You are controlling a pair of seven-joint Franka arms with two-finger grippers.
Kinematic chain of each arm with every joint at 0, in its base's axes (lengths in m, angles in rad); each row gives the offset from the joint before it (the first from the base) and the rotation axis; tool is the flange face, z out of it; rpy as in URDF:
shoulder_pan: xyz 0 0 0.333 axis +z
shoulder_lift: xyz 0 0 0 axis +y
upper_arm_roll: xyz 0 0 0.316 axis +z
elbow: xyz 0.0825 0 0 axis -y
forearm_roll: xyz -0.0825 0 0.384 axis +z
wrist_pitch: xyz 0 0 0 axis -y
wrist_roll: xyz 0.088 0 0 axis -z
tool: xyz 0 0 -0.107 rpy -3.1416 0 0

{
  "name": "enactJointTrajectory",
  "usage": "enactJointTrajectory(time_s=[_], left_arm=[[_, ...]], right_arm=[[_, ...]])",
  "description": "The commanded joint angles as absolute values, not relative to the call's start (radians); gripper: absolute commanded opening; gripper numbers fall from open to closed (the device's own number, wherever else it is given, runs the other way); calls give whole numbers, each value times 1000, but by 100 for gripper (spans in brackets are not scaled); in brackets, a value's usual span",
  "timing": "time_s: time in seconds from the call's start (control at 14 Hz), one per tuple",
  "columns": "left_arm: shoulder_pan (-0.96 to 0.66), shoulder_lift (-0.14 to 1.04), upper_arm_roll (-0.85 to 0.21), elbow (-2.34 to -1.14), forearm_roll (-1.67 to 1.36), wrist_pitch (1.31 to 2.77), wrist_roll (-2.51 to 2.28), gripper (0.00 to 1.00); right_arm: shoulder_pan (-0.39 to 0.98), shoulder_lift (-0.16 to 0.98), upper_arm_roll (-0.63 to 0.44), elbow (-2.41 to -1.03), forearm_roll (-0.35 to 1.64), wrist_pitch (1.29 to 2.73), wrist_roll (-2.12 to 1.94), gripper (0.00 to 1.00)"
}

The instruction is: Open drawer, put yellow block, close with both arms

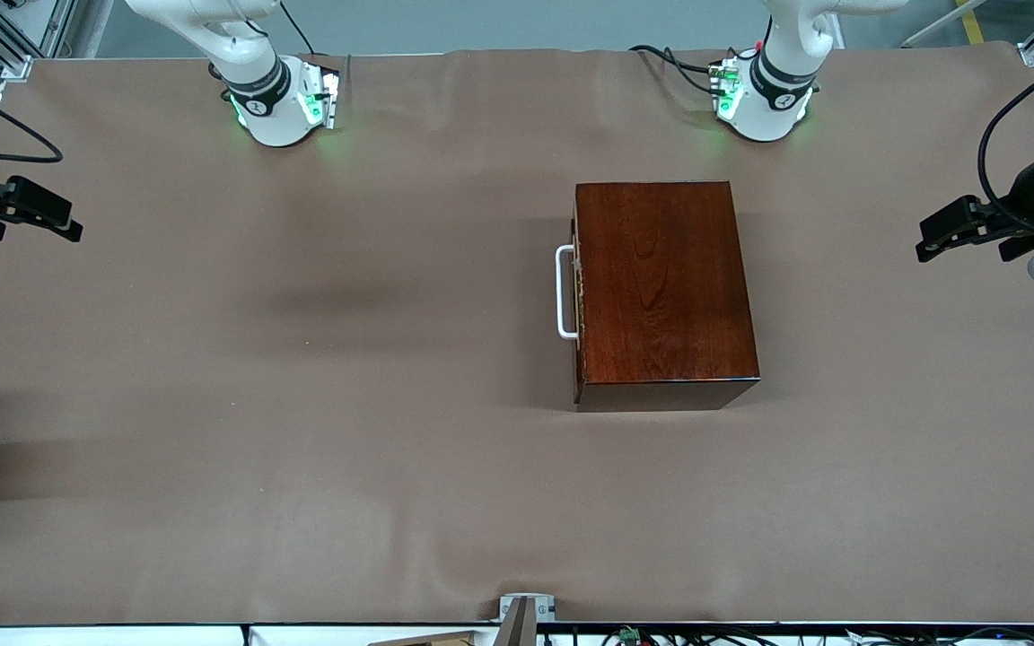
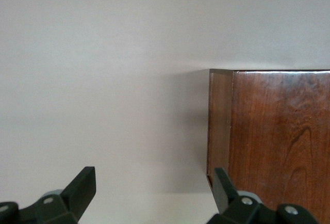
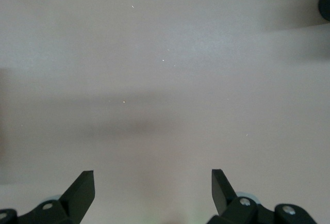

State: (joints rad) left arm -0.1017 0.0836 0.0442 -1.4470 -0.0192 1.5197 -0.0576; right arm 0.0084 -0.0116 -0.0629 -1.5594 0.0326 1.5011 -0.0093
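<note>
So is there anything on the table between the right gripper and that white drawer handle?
No. In the front view only bare brown table covering lies between the right gripper and the handle. The yellow block is not in view.

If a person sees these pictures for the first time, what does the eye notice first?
The dark wooden box stands out, toward the left arm's end of the table, its drawer shut and the white handle facing the right arm's end. The left gripper and right gripper wait open over the table's two ends. No yellow block shows.
</note>
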Motion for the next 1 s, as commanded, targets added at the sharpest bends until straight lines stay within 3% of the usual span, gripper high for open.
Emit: enactJointTrajectory(time_s=[0.0, 0.93], left_arm=[[-106, 58, 41, -1479, -35, 1542, -57, 100], [-106, 61, 37, -1477, -25, 1548, -55, 100]], right_arm=[[-3, -11, -55, -1543, 21, 1486, 5, 100], [-11, -9, -55, -1531, 23, 1489, 5, 100]])
